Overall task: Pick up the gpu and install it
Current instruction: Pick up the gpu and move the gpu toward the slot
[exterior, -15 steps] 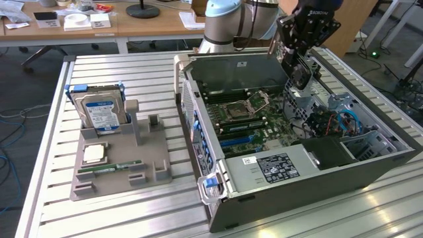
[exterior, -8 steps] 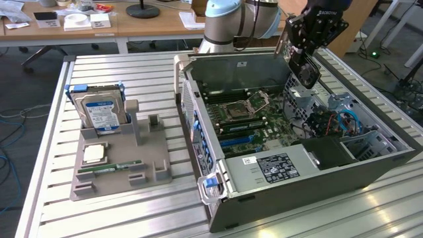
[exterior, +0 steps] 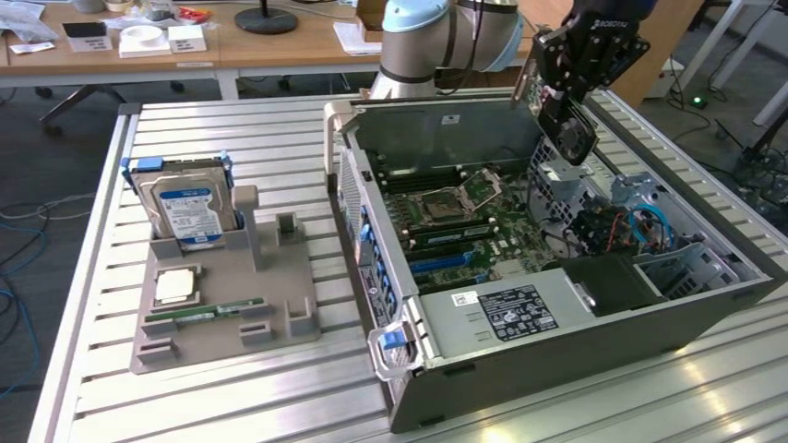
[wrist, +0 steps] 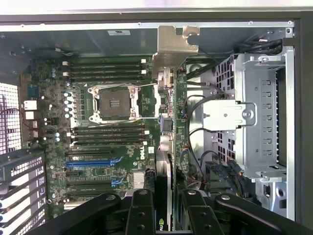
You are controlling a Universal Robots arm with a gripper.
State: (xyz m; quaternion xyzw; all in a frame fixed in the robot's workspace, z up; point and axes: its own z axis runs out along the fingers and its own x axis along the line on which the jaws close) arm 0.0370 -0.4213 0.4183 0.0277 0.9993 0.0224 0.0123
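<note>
Exterior view: the gripper [exterior: 558, 103] is clamped on the top edge of the gpu [exterior: 570, 136]. The card hangs upright over the far end of the open case [exterior: 555, 355], toward the exterior view's right. Its lower edge sits near the case's back wall, above the gap between the motherboard [exterior: 462, 217] and the drive cage [exterior: 640, 198]. The space over the board is open, with no lid. On the table [exterior: 246, 397], at the exterior view's left and well apart from the case, a grey holder [exterior: 277, 318] carries an upright hard drive [exterior: 185, 210] and a flat memory stick [exterior: 203, 314].

Wrist view: the gpu [wrist: 172, 49] is seen edge-on. It runs from between the two fingers [wrist: 140, 215] out to its bent metal bracket, which overlaps the case's far wall. The gripper [wrist: 166, 223] has its fingers pressed against both faces of the card. The motherboard [wrist: 105, 147], with its blue slots, lies to one side of the card's edge. The drive cage [wrist: 257, 117] and loose cables lie close on the other side.
</note>
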